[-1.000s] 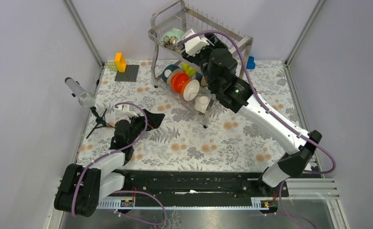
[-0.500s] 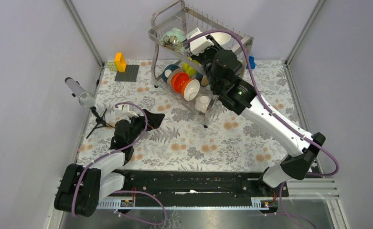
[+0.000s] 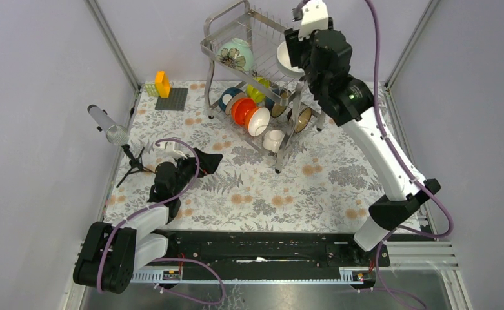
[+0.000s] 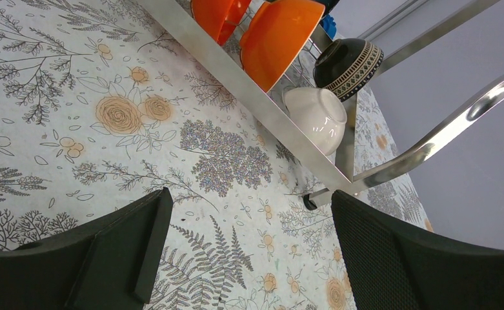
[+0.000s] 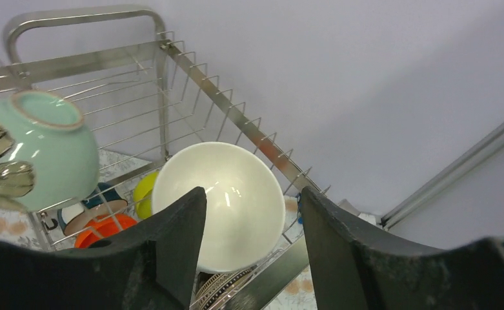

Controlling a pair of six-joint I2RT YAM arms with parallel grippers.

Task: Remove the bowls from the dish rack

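One arm, the right gripper (image 3: 292, 57), apparently grips white bowl (image 5: 218, 203).

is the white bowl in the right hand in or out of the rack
Out: the white bowl hangs in the right hand, lifted above the rack.

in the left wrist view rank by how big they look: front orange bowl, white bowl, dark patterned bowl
1. Front orange bowl
2. White bowl and dark patterned bowl look about alike; the dark one sits farther back, so I won't rank them.

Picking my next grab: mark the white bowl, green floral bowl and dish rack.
white bowl (image 5: 226, 206), right wrist view, inner wall.
green floral bowl (image 5: 36, 152), right wrist view, outer side.
dish rack (image 3: 218, 27), top view, end handle.
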